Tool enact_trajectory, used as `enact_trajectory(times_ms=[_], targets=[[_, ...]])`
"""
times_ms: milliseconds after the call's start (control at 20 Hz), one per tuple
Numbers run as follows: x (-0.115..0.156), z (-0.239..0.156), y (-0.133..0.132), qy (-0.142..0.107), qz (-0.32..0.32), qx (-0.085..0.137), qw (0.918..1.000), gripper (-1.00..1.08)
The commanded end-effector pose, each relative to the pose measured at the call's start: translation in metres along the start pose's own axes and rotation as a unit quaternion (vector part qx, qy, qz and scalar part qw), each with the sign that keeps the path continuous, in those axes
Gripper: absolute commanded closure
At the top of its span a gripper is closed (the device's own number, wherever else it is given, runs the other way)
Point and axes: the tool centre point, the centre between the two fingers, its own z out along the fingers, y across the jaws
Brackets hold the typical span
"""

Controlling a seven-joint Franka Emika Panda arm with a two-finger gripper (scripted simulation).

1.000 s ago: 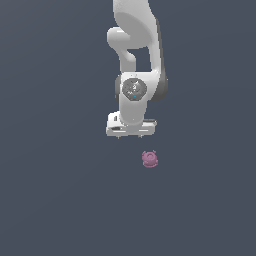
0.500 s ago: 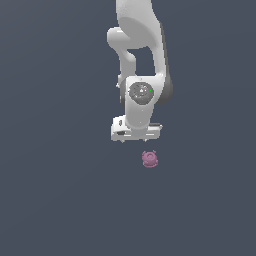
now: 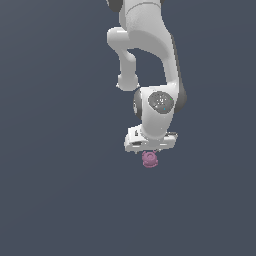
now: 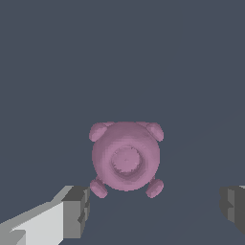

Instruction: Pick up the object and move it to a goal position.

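Claw (image 3: pixel 149 148) hangs right over the pink lump (image 3: pixel 149 159) on the grey worktop (image 3: pixel 60 190) in the exterior view; we can't tell if they touch. Wrist view: we see fingers (image 4: pixel 76 212) spread wide, lump (image 4: pixel 126 157) w/ ear-like bumps between them, untouched.

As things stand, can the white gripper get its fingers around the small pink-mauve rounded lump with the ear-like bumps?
Probably yes. The white gripper hangs open above the small pink-mauve rounded lump, its fingers spread wider than the lump, and nothing else lies near. The lump sits slightly off the fingers' line.
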Motion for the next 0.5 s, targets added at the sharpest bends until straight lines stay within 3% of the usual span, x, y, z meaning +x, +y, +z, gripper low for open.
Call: enact_trajectory(times_ms=[0,450], targets=[[0.0081,0.0024,-0.0092,0.008,-0.001,0.002,1.0,-0.92],[0.0121,0.0079,-0.0155,0.011,-0.002,0.003,0.9999,-0.92]])
